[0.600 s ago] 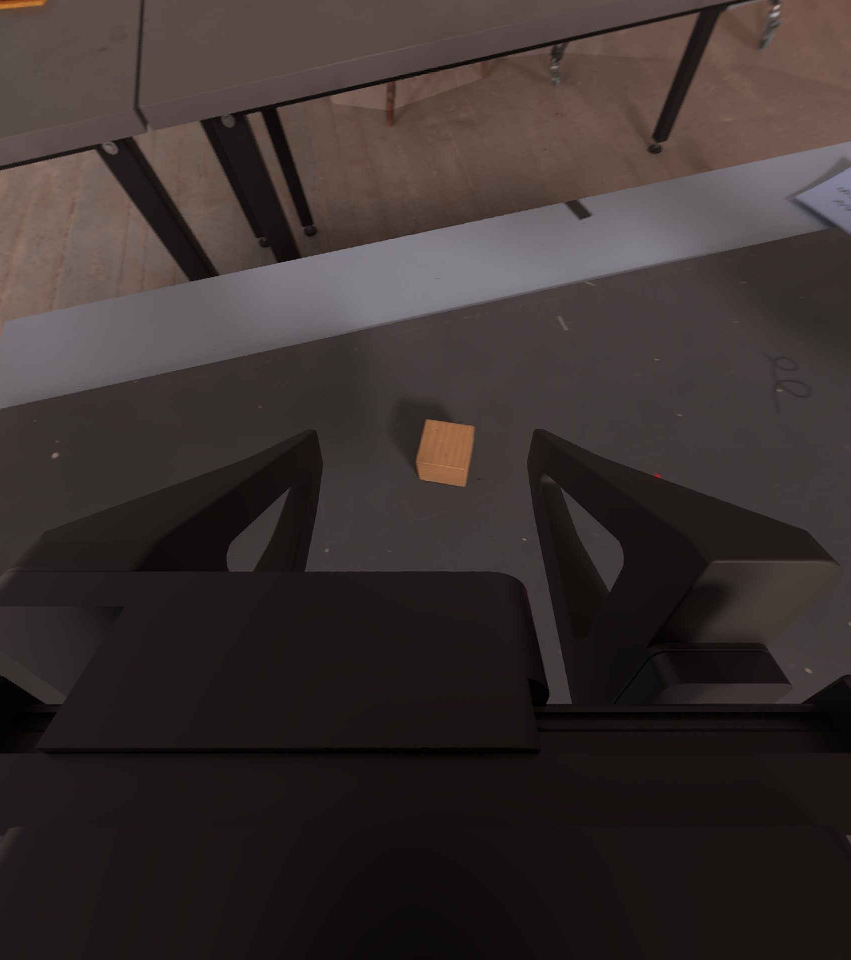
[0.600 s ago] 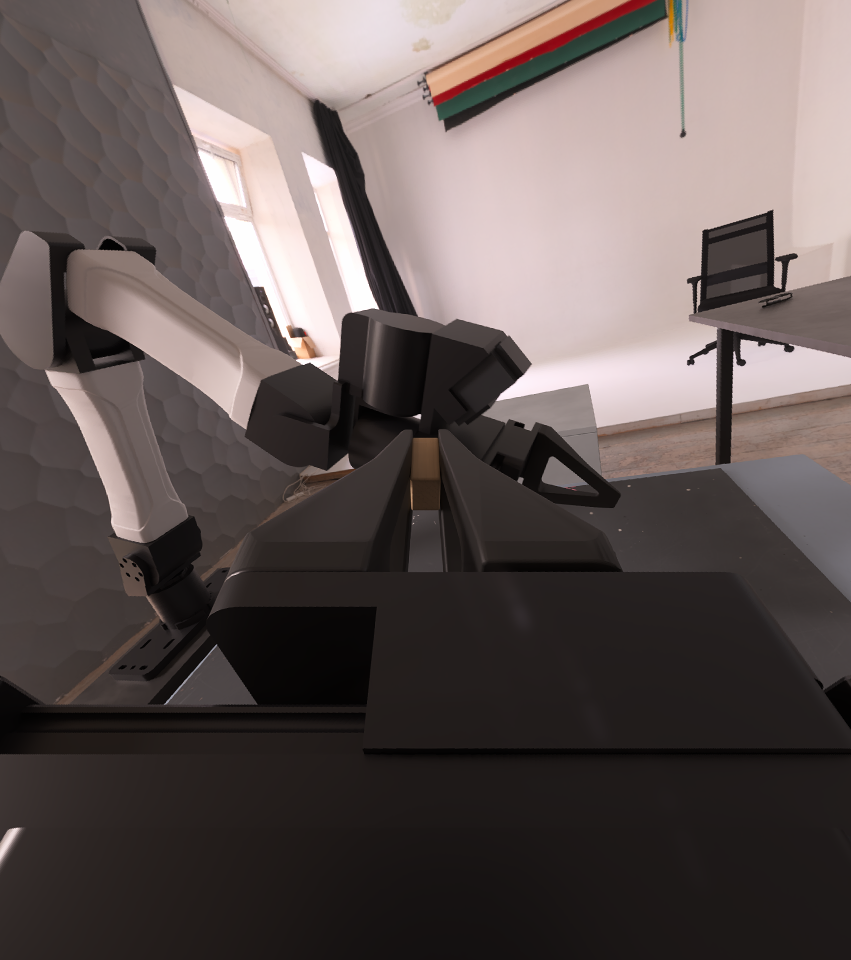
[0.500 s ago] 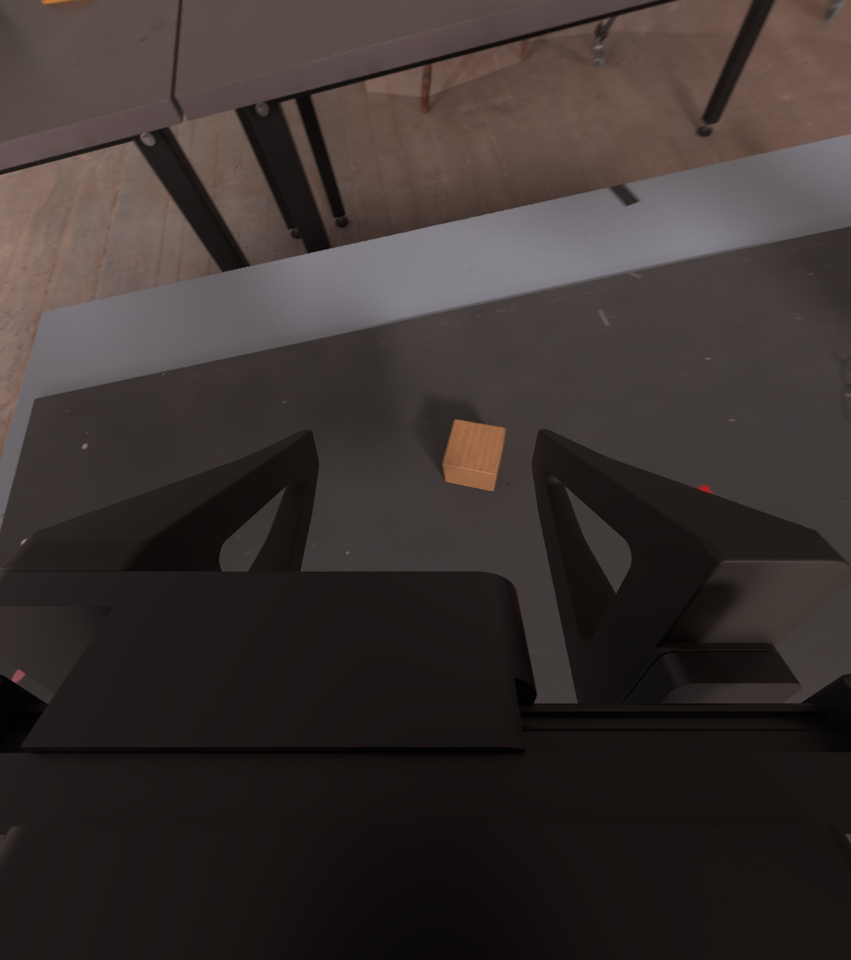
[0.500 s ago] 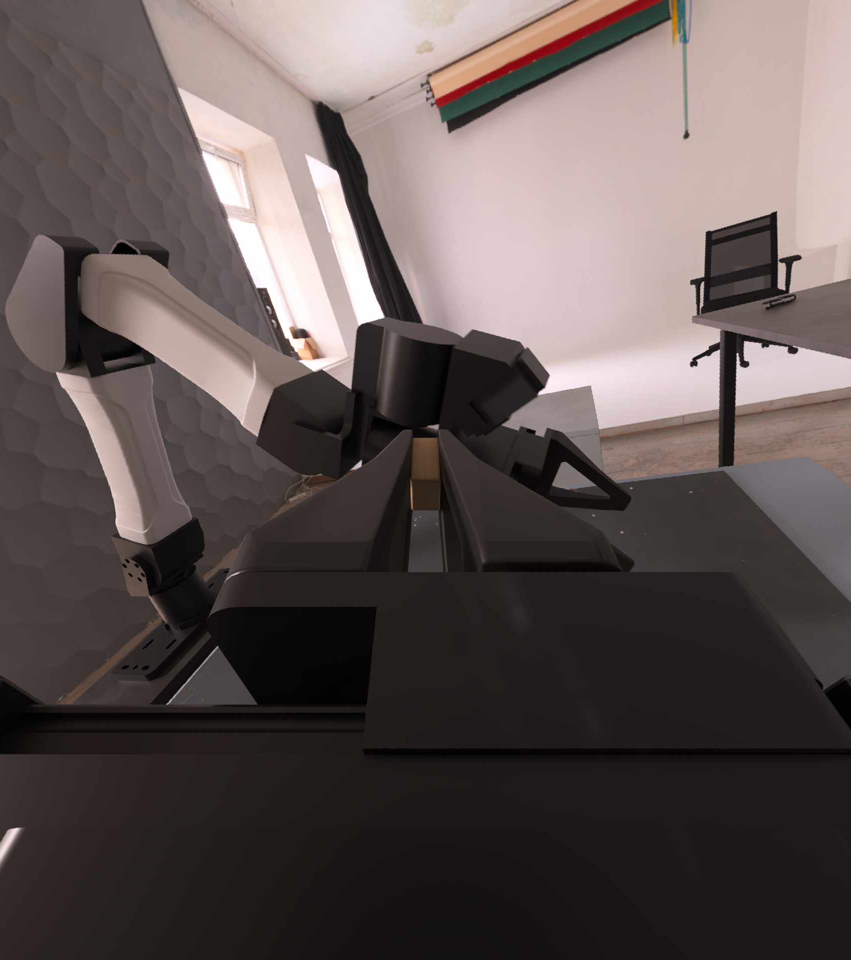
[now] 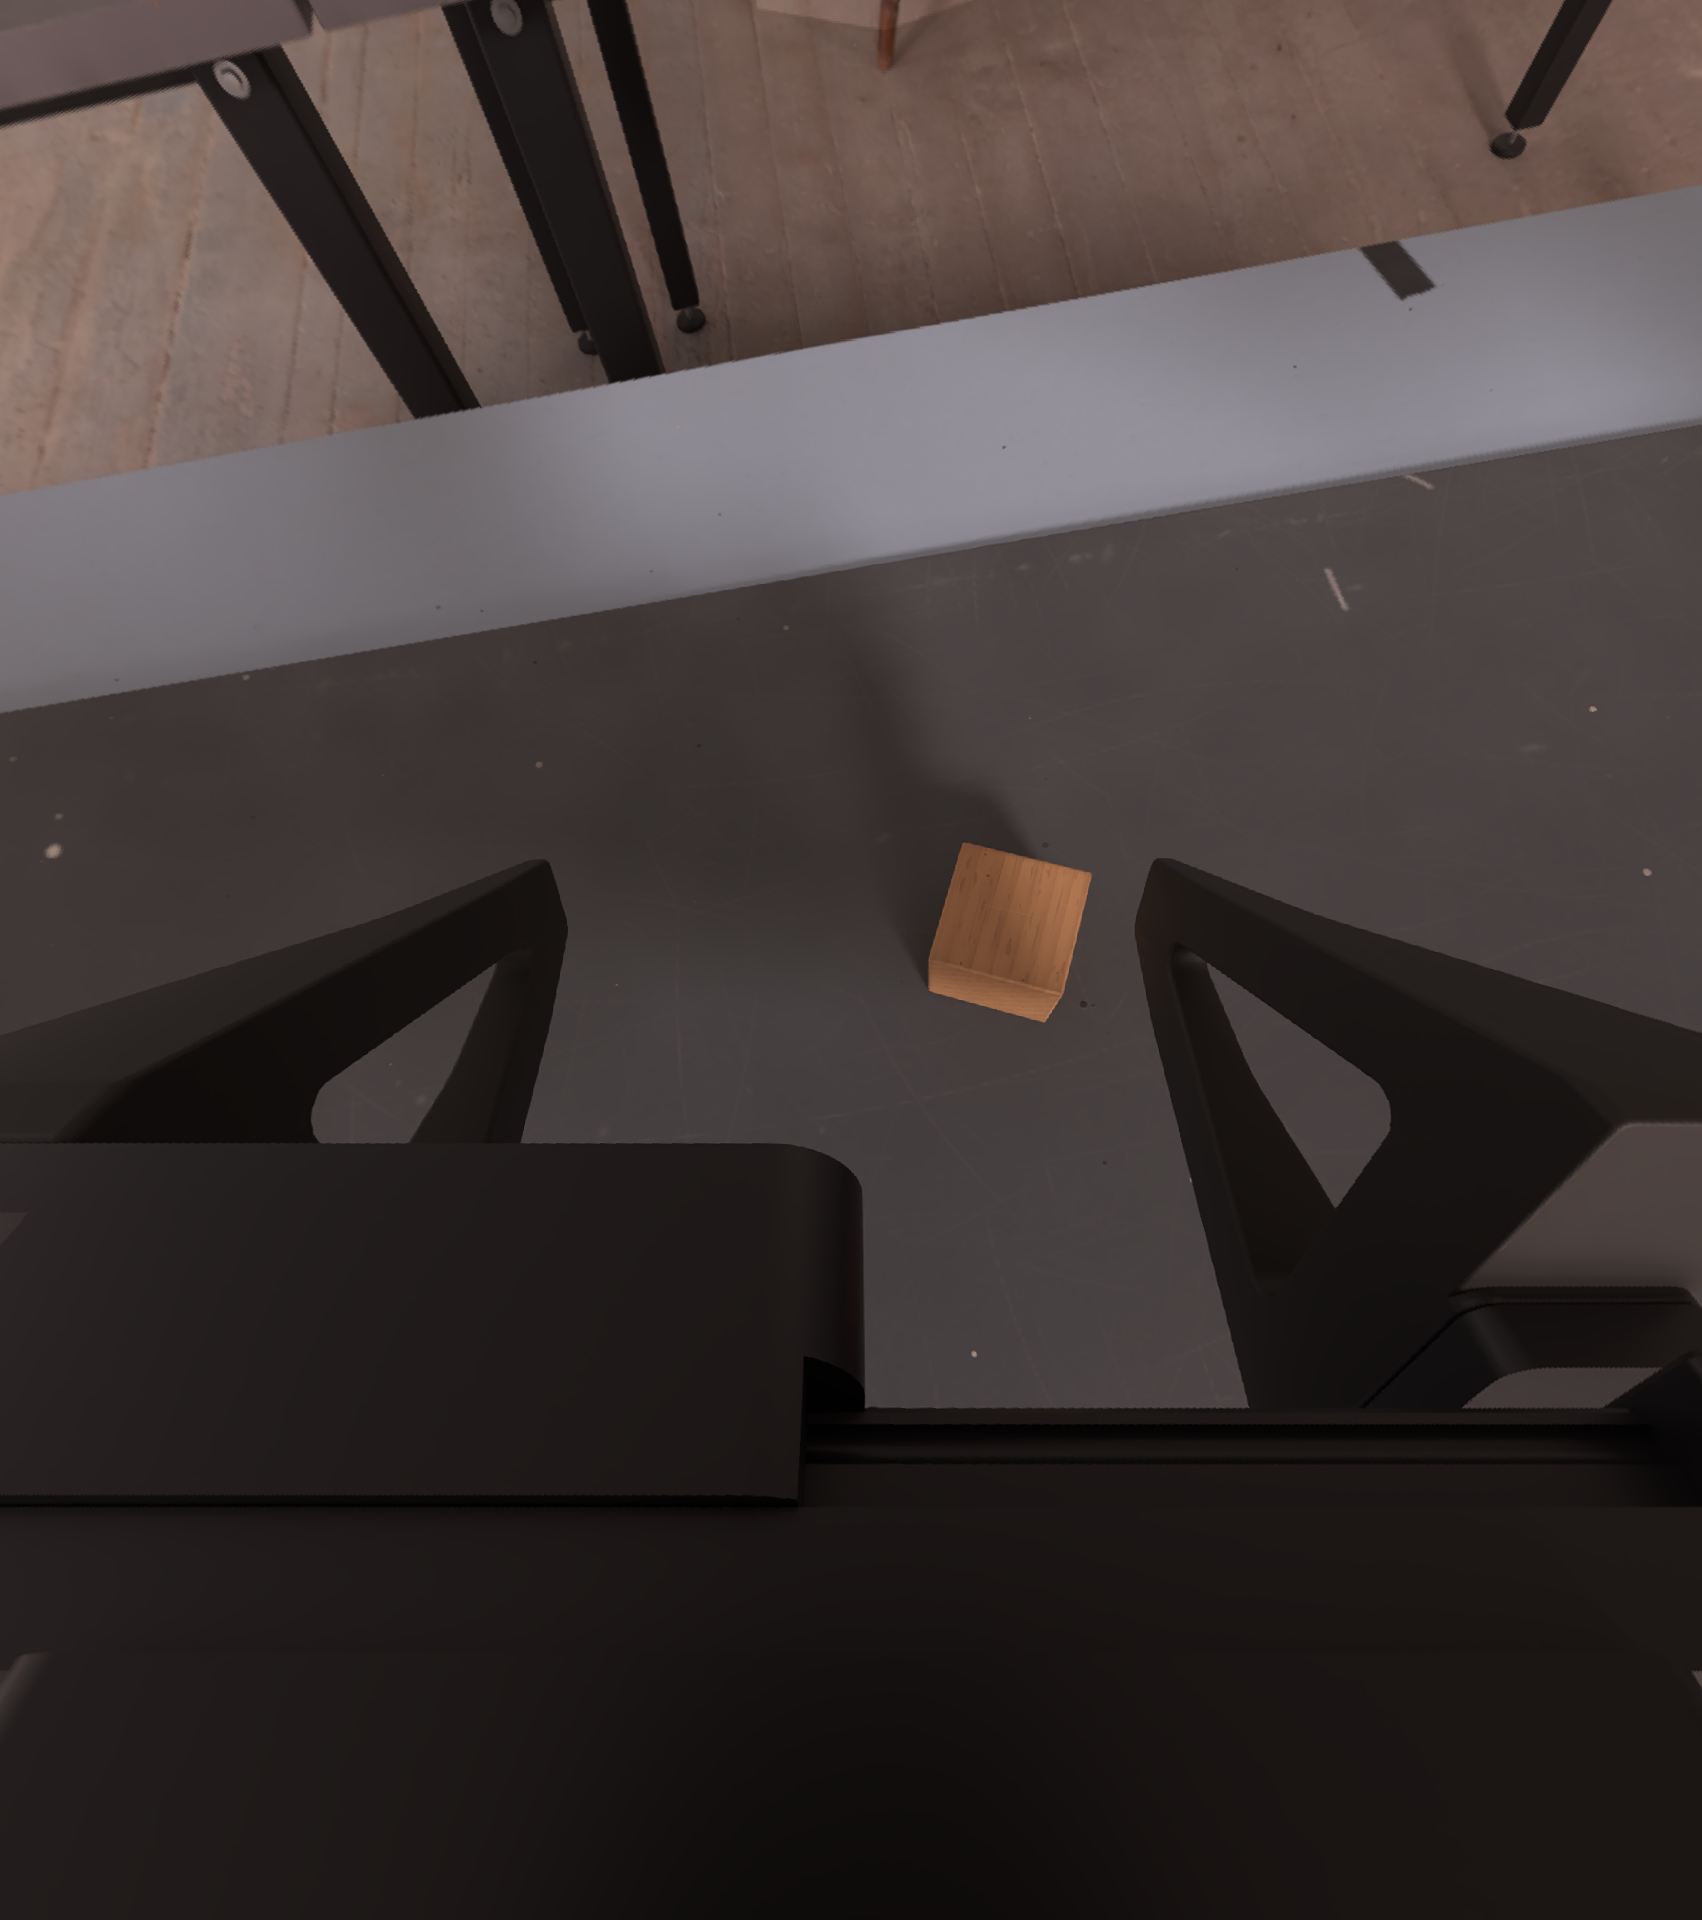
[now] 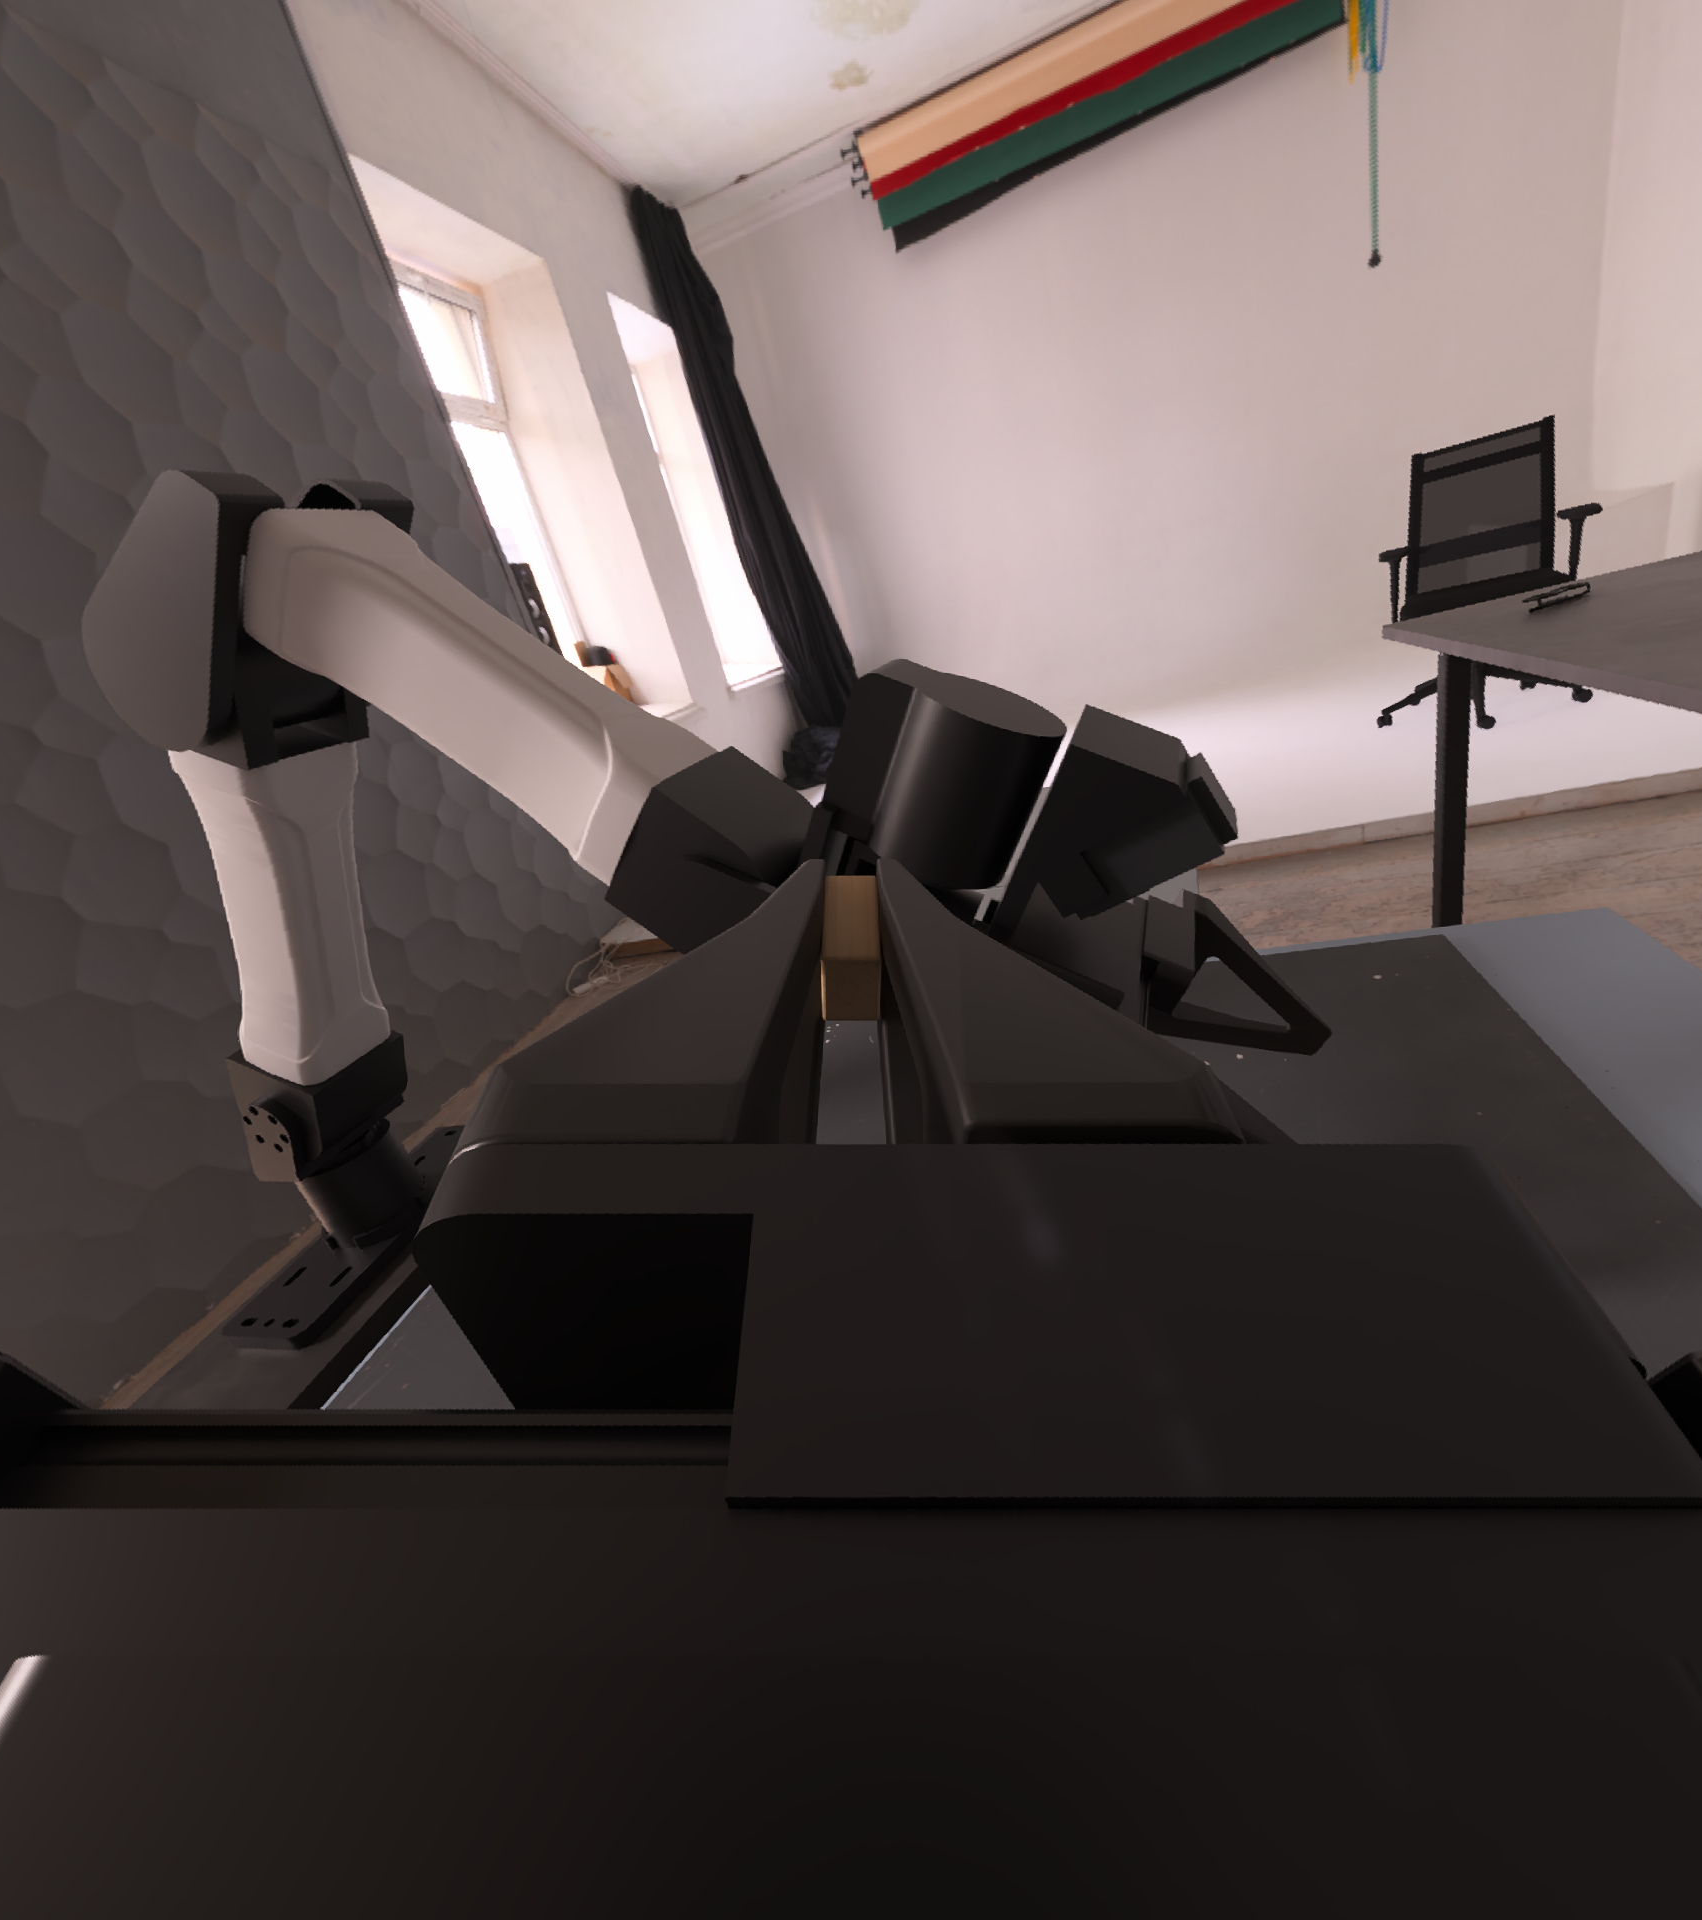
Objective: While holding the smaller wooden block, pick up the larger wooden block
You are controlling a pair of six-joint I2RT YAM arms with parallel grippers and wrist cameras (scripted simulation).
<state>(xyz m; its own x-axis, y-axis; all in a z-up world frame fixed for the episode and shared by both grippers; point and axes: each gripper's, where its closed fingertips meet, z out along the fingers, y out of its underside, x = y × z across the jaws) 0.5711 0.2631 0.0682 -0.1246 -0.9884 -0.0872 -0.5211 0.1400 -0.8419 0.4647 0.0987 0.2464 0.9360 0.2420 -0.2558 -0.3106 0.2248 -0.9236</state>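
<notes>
Larger wooden block (image 5: 1008, 931): rigid, light, we judge; flat on tabletop (image 5: 722, 831), below left end effector (image 5: 852, 894), wide open, nearer its right finger. We'd pinch opposite side faces. Right end effector (image 6: 849, 914) clamps smaller wooden block (image 6: 849, 951).

The worktop (image 5: 826, 468) has a pale grey border along its far and left edges and a dark, speckled mat (image 5: 411, 831) covering the rest. One wooden block (image 5: 1011, 943) lies flat on the mat, turned slightly askew to the mat's edges, well in from the pale border. Beyond the block, a short dark strip (image 5: 1398, 272) sits on the border near the far edge. A pale scratch (image 5: 1336, 588) marks the mat right of and beyond the block.
</notes>
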